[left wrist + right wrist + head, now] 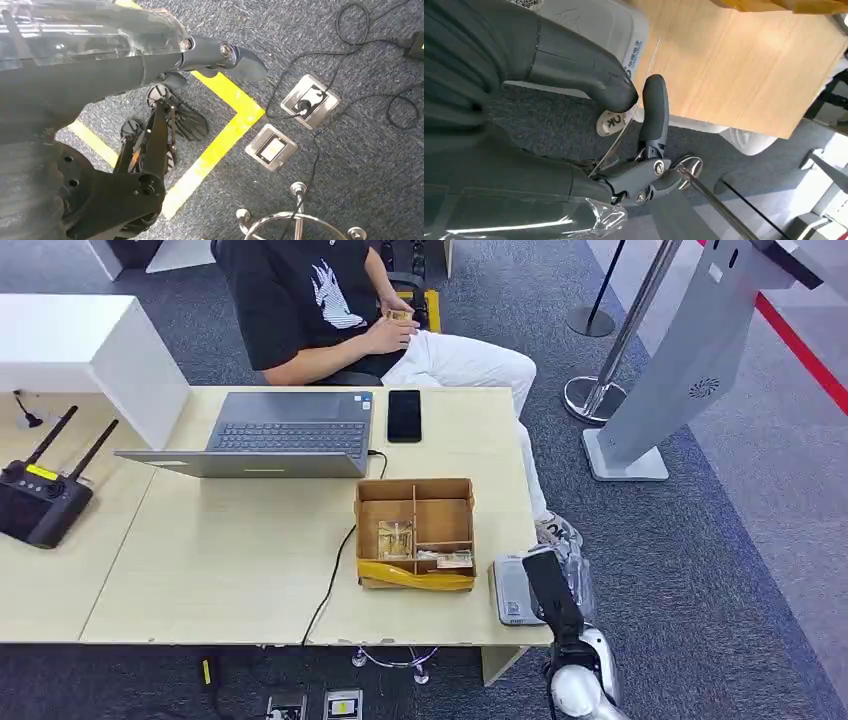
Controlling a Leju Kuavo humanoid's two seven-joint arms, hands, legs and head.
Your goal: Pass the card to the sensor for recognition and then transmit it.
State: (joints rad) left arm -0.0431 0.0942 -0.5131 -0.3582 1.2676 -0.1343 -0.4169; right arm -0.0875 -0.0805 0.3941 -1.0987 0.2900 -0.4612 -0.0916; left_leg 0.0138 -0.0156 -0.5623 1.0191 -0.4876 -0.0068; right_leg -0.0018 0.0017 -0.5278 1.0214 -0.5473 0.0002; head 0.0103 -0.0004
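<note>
We see the right hand [624, 115] pinching a thin clear card [631, 107] between thumb and finger, over the grey sensor [512, 592] at the table's [230, 560] 5 o'clock corner. Left hand [220, 52] hangs open.

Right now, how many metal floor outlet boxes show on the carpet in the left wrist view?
2: one floor box with a black cable plugged in, and a second box beside it, next to the yellow floor line. Others may be hidden behind the arm.
</note>
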